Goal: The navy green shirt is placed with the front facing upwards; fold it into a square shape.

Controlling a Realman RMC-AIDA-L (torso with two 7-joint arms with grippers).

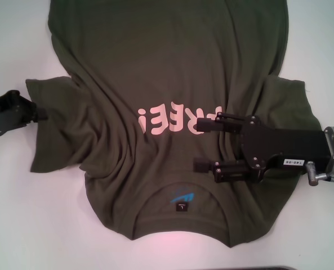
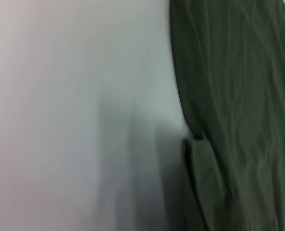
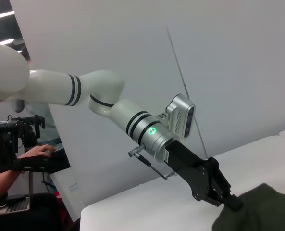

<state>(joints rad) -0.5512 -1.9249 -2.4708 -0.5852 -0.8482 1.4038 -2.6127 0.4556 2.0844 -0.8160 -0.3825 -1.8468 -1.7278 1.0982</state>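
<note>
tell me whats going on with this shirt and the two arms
A two-armed robot is working on folding the olive green shirt, which lies front up on the white table with its pink letters showing. The left gripper is at the edge of the shirt's left sleeve. The right gripper hovers open over the chest near the letters. No fold is made yet.

A plain white counter (image 1: 31, 225) is spreading under the scene, taking soft, even light. Behind it, pale grey wall panels (image 3: 238, 62) are rising, with a thin seam running between them. A strip light (image 3: 0, 16) is glowing on the dark ceiling at the far side.
</note>
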